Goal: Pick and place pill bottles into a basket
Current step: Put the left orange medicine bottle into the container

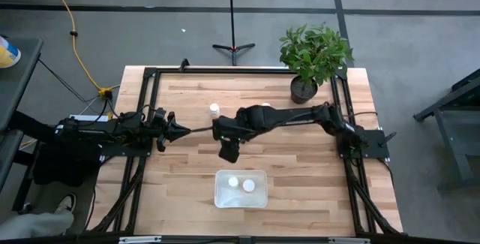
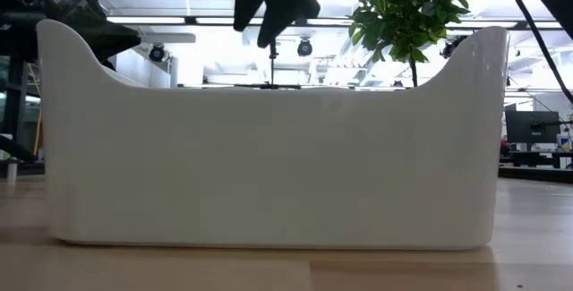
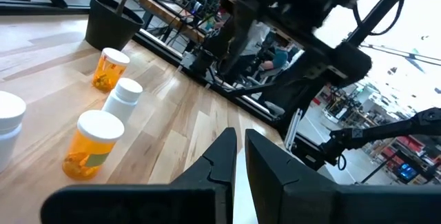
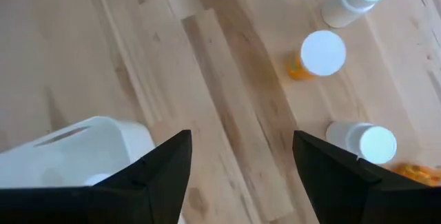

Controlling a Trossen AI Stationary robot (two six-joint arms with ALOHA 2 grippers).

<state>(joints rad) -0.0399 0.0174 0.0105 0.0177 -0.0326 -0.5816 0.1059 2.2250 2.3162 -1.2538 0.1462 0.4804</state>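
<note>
The white basket [image 1: 241, 189] stands near the table's front edge and holds two white-capped pill bottles [image 1: 233, 182]. It fills the low view [image 2: 269, 148]. Several more bottles stand upright on the wood beyond it. Two show in the high view [image 1: 214, 109], one only in part, and the others show in the left wrist view [image 3: 95, 143] and the right wrist view [image 4: 322, 53]. My right gripper [image 4: 241, 162] is open and empty above the table, between the basket [image 4: 83, 148] and these bottles; it also shows in the high view [image 1: 229, 151]. My left gripper [image 3: 240, 162] is nearly shut and empty at the table's left [image 1: 180, 130].
A black pot with a green plant [image 1: 309, 64] stands at the far right corner. My right arm [image 1: 300, 116] reaches across the table's middle and hides part of the bottle group from above. Bare wood lies on both sides of the basket.
</note>
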